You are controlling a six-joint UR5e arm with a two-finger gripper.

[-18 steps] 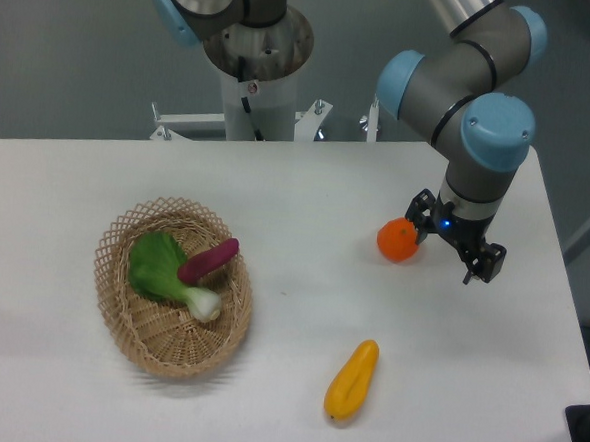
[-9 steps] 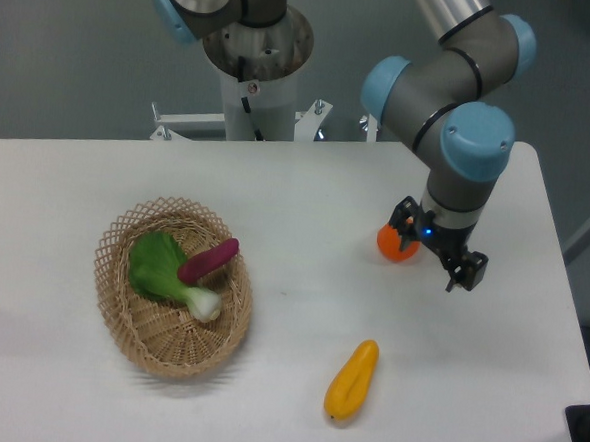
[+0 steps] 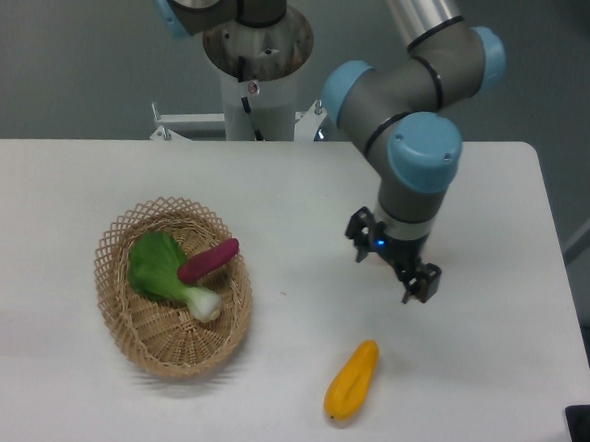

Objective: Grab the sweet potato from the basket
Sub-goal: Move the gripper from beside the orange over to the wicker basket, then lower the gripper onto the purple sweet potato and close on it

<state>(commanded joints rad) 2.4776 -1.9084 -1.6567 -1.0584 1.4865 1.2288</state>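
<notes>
The sweet potato [image 3: 209, 261], a small reddish-purple tuber, lies inside the oval wicker basket [image 3: 121, 232] on the left of the table, resting across a green-and-white bok choy [image 3: 164, 271]. My gripper [image 3: 391, 258] hangs over the table well to the right of the basket, pointing down. Its two dark fingers [image 3: 421, 283] stand apart with nothing between them, so it is open.
A yellow elongated vegetable [image 3: 352, 380] lies near the front edge, below the gripper. The robot's base column [image 3: 252, 68] rises at the back of the table. The table's right edge is near the arm.
The arm has swung left, toward the table's middle. The round orange fruit seen beside the gripper earlier is now hidden behind the arm. Basket contents have not moved.
</notes>
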